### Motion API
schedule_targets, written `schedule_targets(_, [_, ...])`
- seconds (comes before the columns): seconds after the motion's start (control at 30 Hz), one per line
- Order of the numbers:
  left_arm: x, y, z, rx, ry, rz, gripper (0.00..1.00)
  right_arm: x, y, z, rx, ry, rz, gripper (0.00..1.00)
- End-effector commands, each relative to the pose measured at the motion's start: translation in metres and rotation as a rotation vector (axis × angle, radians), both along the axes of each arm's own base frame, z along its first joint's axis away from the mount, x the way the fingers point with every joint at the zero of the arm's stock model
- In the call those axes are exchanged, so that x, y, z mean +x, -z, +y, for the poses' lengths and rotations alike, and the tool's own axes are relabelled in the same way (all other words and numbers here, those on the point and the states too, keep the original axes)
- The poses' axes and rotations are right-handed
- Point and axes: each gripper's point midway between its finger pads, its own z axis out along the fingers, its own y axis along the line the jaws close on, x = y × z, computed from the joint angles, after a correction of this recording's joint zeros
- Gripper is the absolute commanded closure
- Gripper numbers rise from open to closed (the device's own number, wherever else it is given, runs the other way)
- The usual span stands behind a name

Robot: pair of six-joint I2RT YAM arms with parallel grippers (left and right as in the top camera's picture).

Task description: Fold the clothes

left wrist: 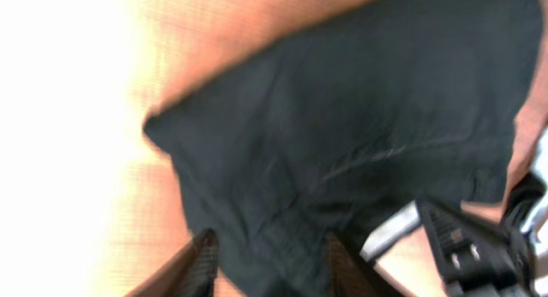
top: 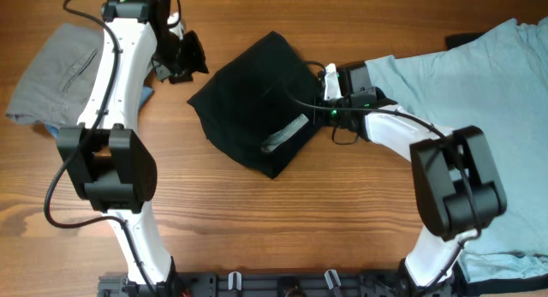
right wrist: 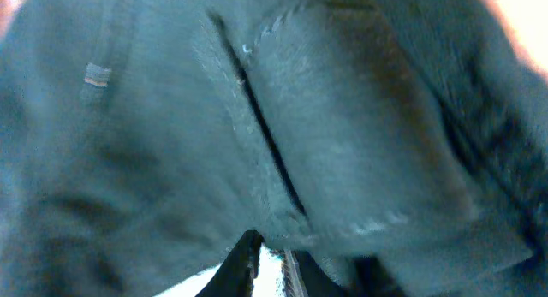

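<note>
The black cloth (top: 253,96) lies folded in the middle of the table, its white label (top: 284,133) showing near the lower right edge. My left gripper (top: 184,59) is open and empty, just off the cloth's upper left corner. In the left wrist view its fingers (left wrist: 274,267) are spread, with the black cloth (left wrist: 342,117) and label (left wrist: 390,233) beyond them. My right gripper (top: 330,81) is at the cloth's right corner. In the right wrist view its fingers (right wrist: 270,263) are nearly together on a fold of the black cloth (right wrist: 325,117).
Grey trousers (top: 51,70) lie at the far left under the left arm. A light blue T-shirt (top: 479,66) is spread over the right side under the right arm. Bare wooden table (top: 257,220) runs along the front.
</note>
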Motion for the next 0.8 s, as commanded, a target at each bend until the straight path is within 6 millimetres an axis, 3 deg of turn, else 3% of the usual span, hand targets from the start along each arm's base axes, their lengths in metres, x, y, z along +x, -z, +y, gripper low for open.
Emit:
schedule_targets(0.0, [-0.021, 0.01, -0.014, -0.009, 0.039, 0.083, 0.43, -0.023, 0.048, -0.02, -0.117, 0.045, 0.142, 0.91])
schedule_targets(0.07, [-0.03, 0.018, -0.017, -0.001, 0.054, 0.114, 0.33, -0.032, 0.051, -0.023, -0.133, 0.038, 0.18, 0.91])
schedule_targets(0.17, [-0.029, 0.016, -0.016, 0.011, 0.102, 0.092, 0.46, -0.034, 0.03, -0.018, -0.1, 0.021, 0.167, 0.91])
schedule_targets(0.3, [-0.043, -0.02, -0.005, 0.009, 0.08, 0.054, 0.49, -0.032, -0.05, 0.003, 0.017, -0.125, -0.01, 0.83])
schedule_targets(0.33, [-0.05, -0.038, -0.002, 0.008, 0.074, 0.025, 0.48, -0.029, -0.073, 0.004, 0.024, -0.137, -0.075, 0.83])
schedule_targets(0.43, [-0.064, -0.069, 0.005, 0.047, 0.056, -0.033, 0.41, -0.017, -0.103, 0.002, 0.008, -0.139, -0.208, 0.83])
schedule_targets(0.53, [-0.078, -0.08, 0.01, 0.067, 0.02, -0.021, 0.3, -0.005, -0.095, -0.001, -0.017, -0.115, -0.231, 0.83])
schedule_targets(0.6, [-0.082, -0.077, 0.01, 0.066, 0.008, 0.004, 0.24, -0.001, -0.075, 0.0, -0.025, -0.112, -0.203, 0.83])
schedule_targets(0.77, [-0.084, -0.041, -0.002, -0.001, -0.005, 0.056, 0.15, 0.001, -0.009, 0.001, -0.023, -0.059, -0.062, 0.84])
